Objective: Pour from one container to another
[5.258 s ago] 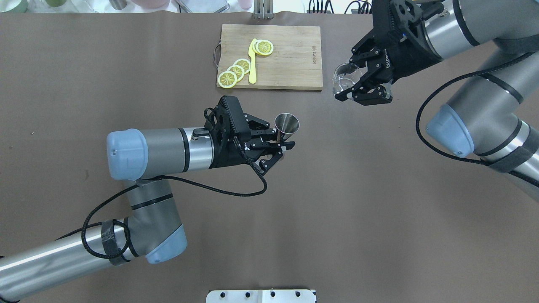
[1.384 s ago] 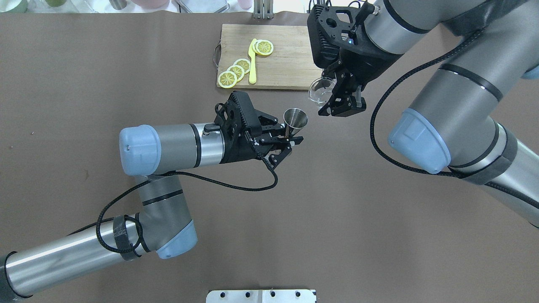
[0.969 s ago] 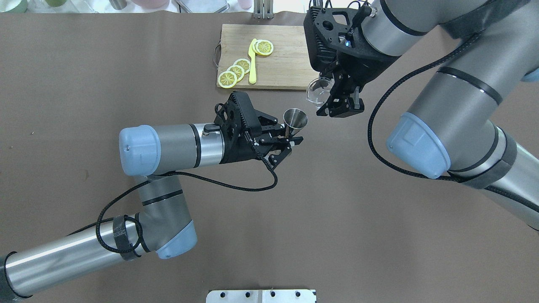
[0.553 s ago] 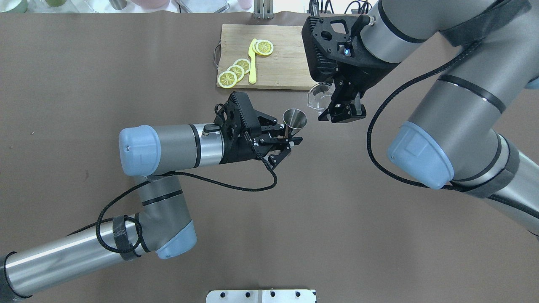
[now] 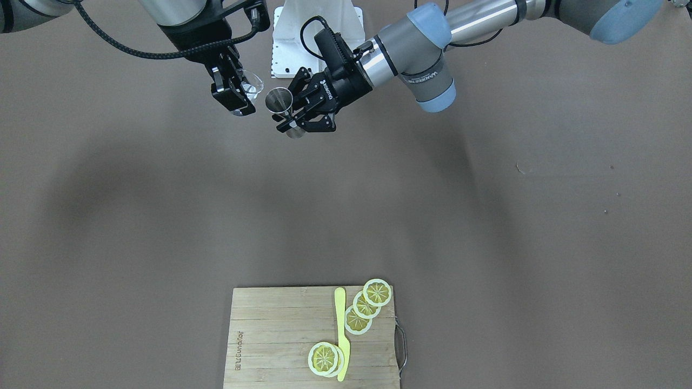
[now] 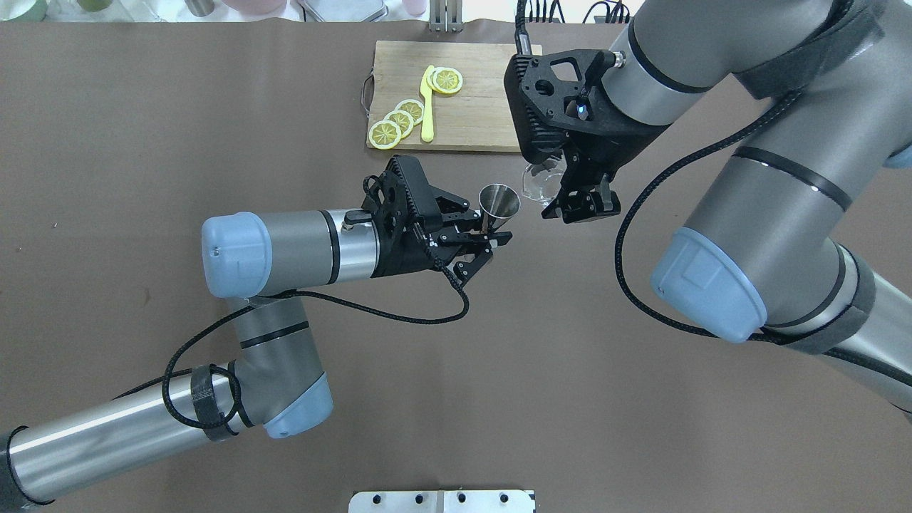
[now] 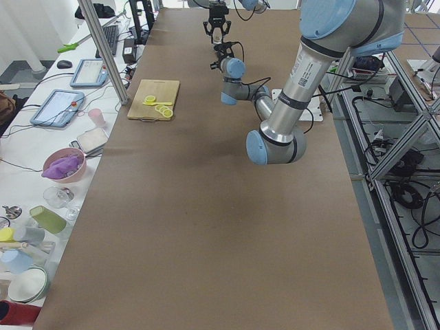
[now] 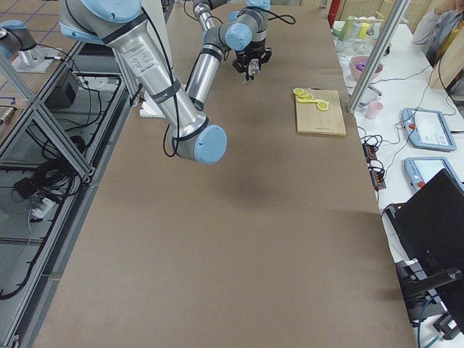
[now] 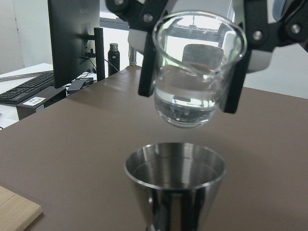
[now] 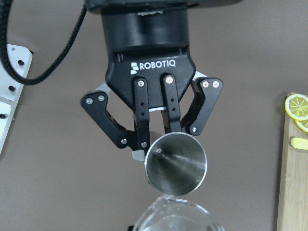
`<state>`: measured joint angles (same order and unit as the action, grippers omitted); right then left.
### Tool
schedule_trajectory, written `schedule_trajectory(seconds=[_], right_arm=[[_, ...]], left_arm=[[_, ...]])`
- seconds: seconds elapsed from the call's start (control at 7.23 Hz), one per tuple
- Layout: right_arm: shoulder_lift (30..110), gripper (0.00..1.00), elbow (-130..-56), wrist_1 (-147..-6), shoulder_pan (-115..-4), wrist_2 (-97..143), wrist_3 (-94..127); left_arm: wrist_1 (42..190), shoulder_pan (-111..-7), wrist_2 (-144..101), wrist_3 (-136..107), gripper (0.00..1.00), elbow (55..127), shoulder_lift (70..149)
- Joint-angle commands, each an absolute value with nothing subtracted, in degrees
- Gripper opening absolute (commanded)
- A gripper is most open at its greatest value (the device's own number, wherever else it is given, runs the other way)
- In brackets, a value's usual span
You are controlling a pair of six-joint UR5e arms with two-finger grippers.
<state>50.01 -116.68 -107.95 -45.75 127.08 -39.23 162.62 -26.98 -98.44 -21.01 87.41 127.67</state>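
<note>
Above the brown bench (image 6: 499, 399), both of the task's vessels hang in mid-air. The left claw (image 6: 493, 238) pinches the steel jigger (image 10: 176, 166) at its narrow waist, keeping it upright with the open cone facing up, seemingly so the mouth stays free to receive a stream. The right claw (image 5: 242, 91) comes down from above, its fingers (image 9: 147, 72) pressed on either side of the clear glass cup (image 9: 192, 91). That side grip leaves the pinched lip clear and turned toward the jigger. Clear liquid sits low in the cup, which is close to level, and no stream is visible. The cup hangs higher than the jigger's rim and just beside it, not touching. No liquid can be made out in the jigger, so the pour appears not yet begun. A wooden cutting board (image 6: 491, 78) with lemon slices (image 6: 399, 117) lies well apart, out of the pouring path.
</note>
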Motion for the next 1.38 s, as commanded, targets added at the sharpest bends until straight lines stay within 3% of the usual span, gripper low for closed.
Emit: schedule_trajectory(seconds=[0.0,1.25], right_arm=[[49.0,0.0,-116.7,-110.7,-45.6,126.6,-41.4],[43.9,0.0,-113.0,-115.8,-45.7,124.9,-45.1]], left_arm=[[162.6,-27.0,-98.4,-21.0,0.0,87.4,127.7],[162.5,-26.9,-98.4,-21.0,0.0,87.3,127.6]])
